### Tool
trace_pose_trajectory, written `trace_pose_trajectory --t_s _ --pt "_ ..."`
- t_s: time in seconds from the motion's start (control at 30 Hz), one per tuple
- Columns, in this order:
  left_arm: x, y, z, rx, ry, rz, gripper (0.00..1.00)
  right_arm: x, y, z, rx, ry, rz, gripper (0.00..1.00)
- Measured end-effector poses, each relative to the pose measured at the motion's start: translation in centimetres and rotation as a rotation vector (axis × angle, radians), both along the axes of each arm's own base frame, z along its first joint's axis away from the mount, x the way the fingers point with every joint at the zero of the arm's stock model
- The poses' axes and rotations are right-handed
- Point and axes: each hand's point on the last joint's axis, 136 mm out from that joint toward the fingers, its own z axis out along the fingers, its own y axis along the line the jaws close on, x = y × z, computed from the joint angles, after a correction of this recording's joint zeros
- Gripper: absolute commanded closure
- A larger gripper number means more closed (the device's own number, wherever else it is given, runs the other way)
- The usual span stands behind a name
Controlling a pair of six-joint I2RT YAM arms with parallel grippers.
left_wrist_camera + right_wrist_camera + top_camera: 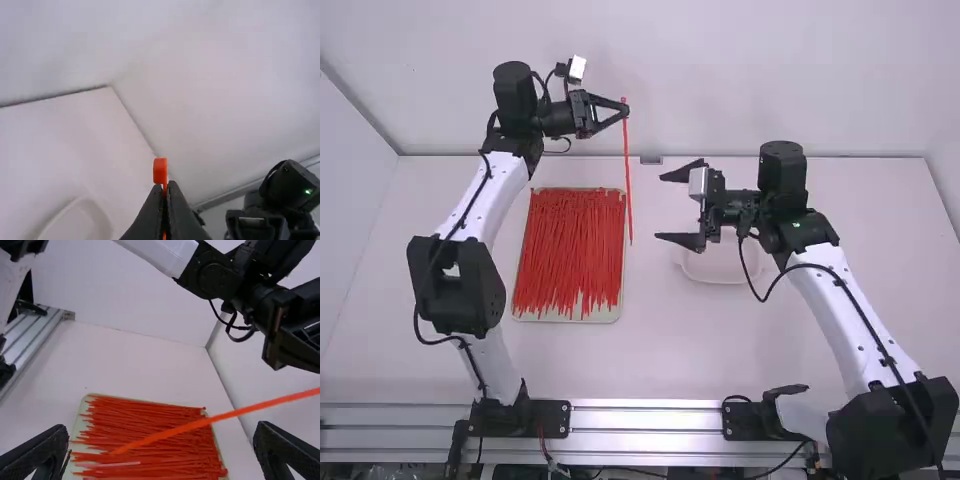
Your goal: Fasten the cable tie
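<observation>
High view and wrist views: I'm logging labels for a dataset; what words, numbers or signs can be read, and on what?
None: no text is legible on the left hand, the cable tie it grips, the tray or the right hand.

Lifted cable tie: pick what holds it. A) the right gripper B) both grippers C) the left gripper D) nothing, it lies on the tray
C: the left gripper is shut on the top end of the cable tie, while the right gripper stands open, apart from it.
</observation>
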Motion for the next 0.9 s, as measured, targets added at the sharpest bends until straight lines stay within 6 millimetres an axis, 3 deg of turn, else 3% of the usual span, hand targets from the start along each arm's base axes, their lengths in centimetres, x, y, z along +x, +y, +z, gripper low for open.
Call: trace_pose_trajectory --t_s 0.6,0.9 --pt "-2.3 -0.5 -0.3 -0.075 0.328 -0.124 0.97 -0.5 0.0 0.3 -0.008 -0.259 0.075 0.01" --pt "-2.1 -0.6 -1.8 -0.09 0.515 -0.089 0.97 -2.1 0.2 1.0 0.03 -0.553 0.199 0.01"
